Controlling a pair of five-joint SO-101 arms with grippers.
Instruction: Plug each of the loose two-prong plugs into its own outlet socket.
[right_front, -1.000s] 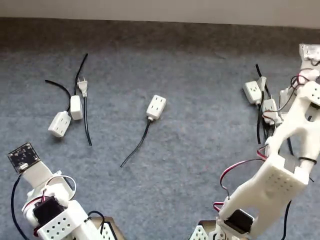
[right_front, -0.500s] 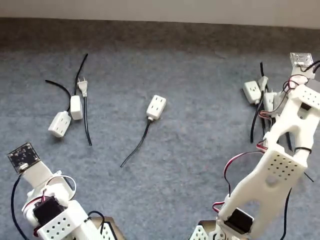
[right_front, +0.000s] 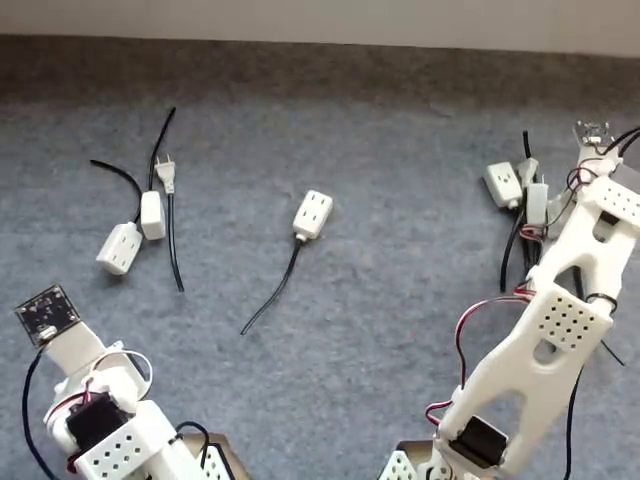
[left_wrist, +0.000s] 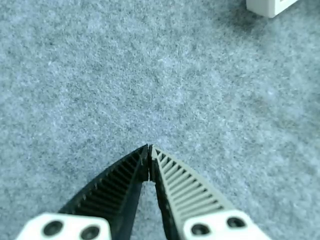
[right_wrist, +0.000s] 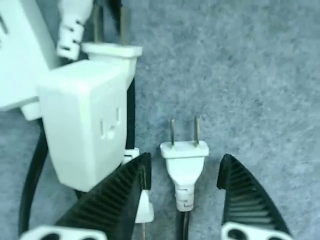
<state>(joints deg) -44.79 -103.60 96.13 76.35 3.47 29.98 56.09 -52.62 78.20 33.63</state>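
Plug (right_wrist: 184, 162): bare tabletop (right_wrist: 260, 75) ahead of prongs & on one side, room to pass. Other side crowded w/ outlet block (right_wrist: 85, 122) just beside, black cord (right_wrist: 131, 110) between them.

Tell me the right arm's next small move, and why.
Probably close the right gripper on the plug: its jaws stand open on either side of the plug's body, with the prongs pointing away and nothing gripped yet.
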